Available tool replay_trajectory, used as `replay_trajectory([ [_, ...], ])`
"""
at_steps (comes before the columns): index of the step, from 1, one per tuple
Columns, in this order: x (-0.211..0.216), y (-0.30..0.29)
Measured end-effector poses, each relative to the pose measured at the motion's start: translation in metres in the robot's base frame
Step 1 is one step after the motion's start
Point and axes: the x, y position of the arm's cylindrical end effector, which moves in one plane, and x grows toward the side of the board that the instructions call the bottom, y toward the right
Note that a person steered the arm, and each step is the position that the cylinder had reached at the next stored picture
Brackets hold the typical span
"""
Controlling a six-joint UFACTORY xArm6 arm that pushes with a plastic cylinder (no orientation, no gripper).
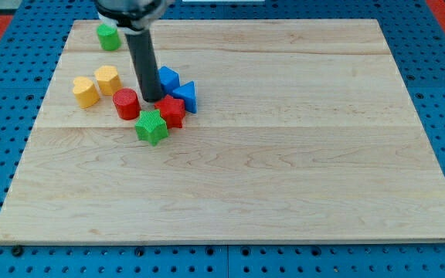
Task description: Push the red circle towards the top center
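The red circle [126, 103], a short cylinder, stands on the wooden board [284, 154] at the view's upper left. My tip [152, 100] rests just to its right, close to it, between it and the blue blocks. A red star-like block [171, 111] sits just below right of the tip. A green star [152, 127] lies below the tip.
Two blue blocks [168, 78] [186, 96] lie right of the tip. Two yellow blocks [85, 91] [108, 79] lie left of the red circle. A green cylinder [108, 36] stands near the board's top left corner. Blue pegboard [439, 69] surrounds the board.
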Motion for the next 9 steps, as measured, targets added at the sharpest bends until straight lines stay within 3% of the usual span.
replay_trajectory([
  [1, 0.042, -0.001],
  [2, 0.041, -0.04],
  [3, 0.031, -0.043],
  [5, -0.053, -0.038],
  [9, -0.075, -0.096],
])
